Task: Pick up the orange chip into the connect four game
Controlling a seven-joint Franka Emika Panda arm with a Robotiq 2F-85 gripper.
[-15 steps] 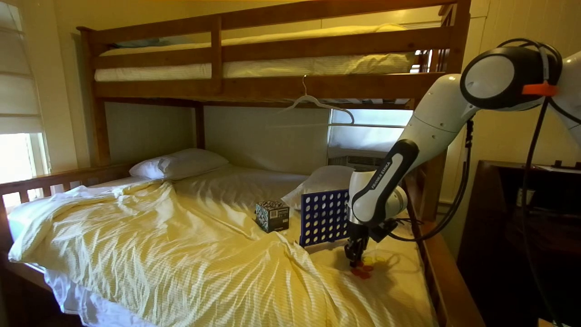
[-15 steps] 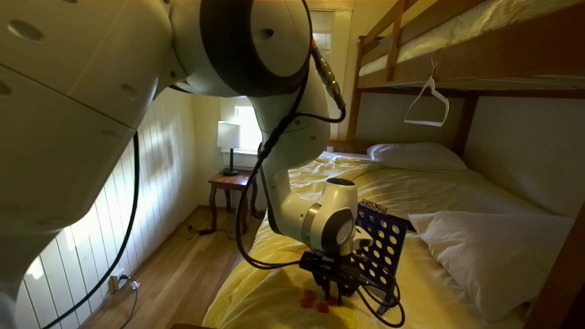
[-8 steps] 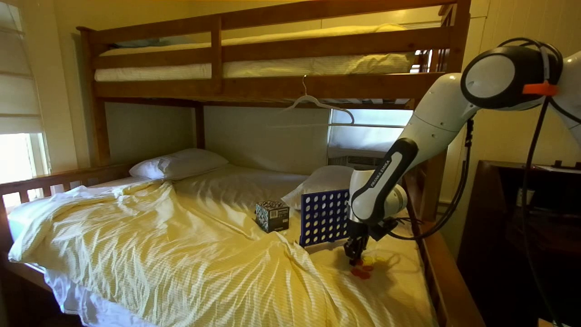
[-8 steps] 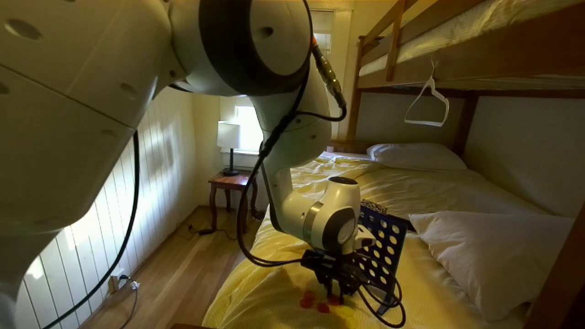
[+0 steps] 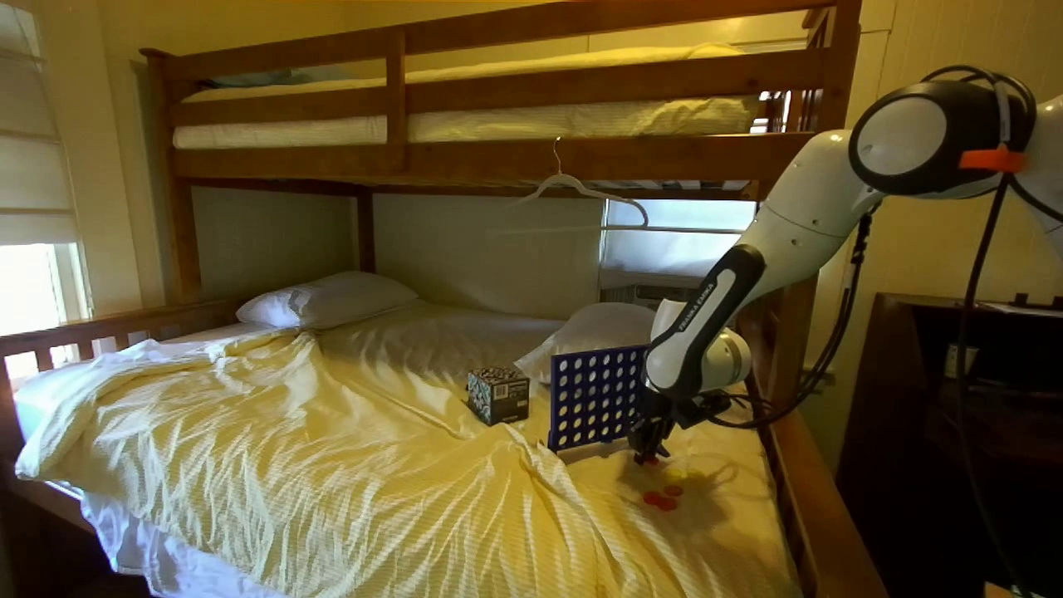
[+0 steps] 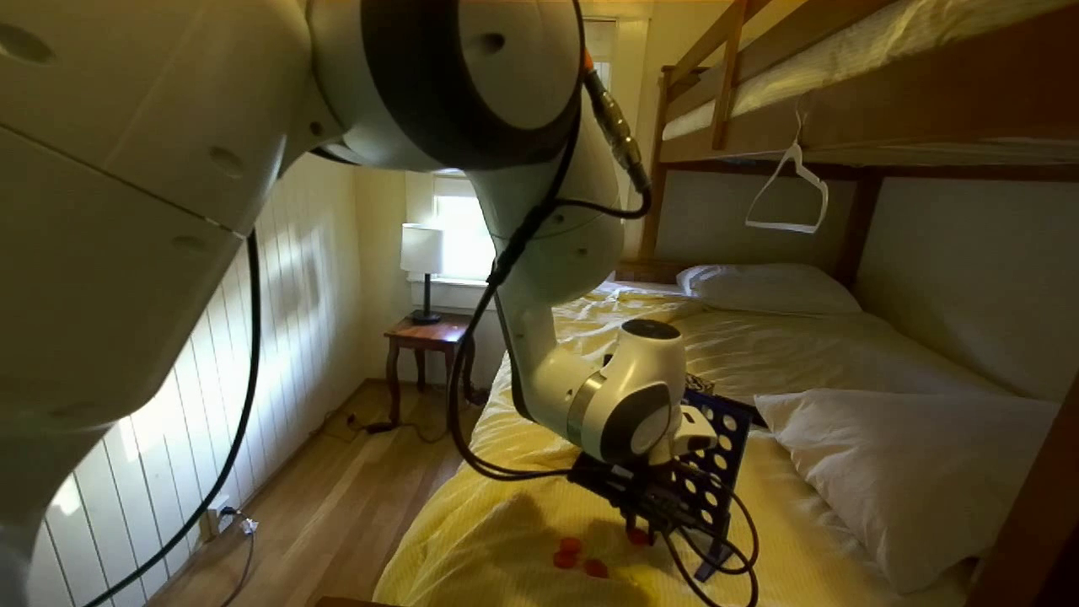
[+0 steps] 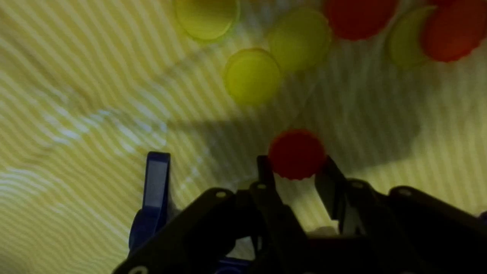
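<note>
My gripper [image 5: 649, 455] is shut on a red-orange chip [image 7: 296, 152], pinched by its edges between the fingertips in the wrist view. The chip also shows under the fingers in an exterior view [image 6: 638, 536]. It hangs above the bed sheet. The connect four game [image 5: 595, 400] is a dark blue upright grid with rows of round holes, standing on the bed right beside the gripper. It is partly behind the arm in both exterior views [image 6: 735, 447]. In the wrist view only its blue foot [image 7: 154, 194] and a bit of its base show.
Loose red chips [image 5: 662, 502] and yellow chips [image 7: 252, 77] lie on the sheet near the gripper. A small dark cube box [image 5: 498, 395] stands past the board. A pillow [image 6: 902, 464] lies behind the board. The wooden bed rail [image 5: 818, 507] and dangling cables [image 6: 742, 539] are close to the arm.
My gripper has risen from the sheet and moved a little toward the board, carrying the red-orange chip away from the other chips. The board and loose chips stay put.
</note>
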